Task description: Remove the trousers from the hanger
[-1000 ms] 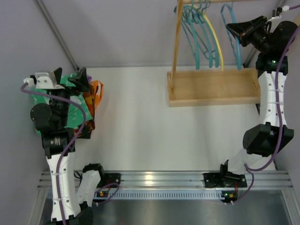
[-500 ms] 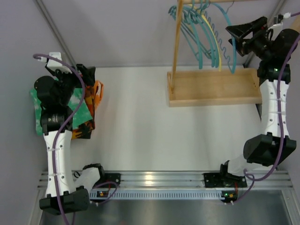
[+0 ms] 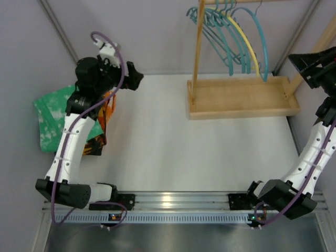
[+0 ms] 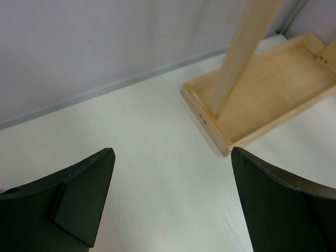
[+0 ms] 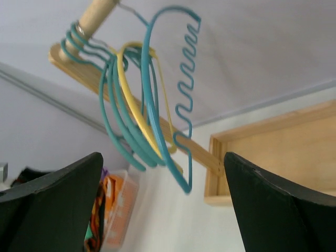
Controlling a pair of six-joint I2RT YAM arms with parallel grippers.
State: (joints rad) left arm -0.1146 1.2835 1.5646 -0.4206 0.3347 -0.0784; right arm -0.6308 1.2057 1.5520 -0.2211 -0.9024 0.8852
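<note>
Treat the unloading as very likely done: find the hangers (image 5: 152,110) bare on the rod (image 5: 94,13), teal with one yellow, and the trousers (image 3: 52,113) heaped at the far left of the table (image 3: 168,142), well apart from the rack. See the green pair (image 3: 47,136) spread flat on the outer side and the patterned pair (image 3: 107,107) bunched just beside it, partly under the left arm; cannot pick out a purple pair for certain. Read the left gripper (image 4: 172,155) as spread wide and empty, raised near the heap and looking across the bare table toward the post (image 4: 247,58) and tray (image 4: 273,100). Read the right gripper (image 5: 163,155) as equally wide and empty, high at the right, with the hangers in its view but nowhere near its fingers. Judge the step in hand to be drawing both arms clear and home. For the left arm, lift before swinging inward, so that no link or cable snags the patterned cloth and drags the heap off the edge. For the right arm, back away on a line that stays outside the hooks, since a nudge could set the hangers swinging or slide one off the rod. Carry both claws wide and move slowly near cloth and wire.
</note>
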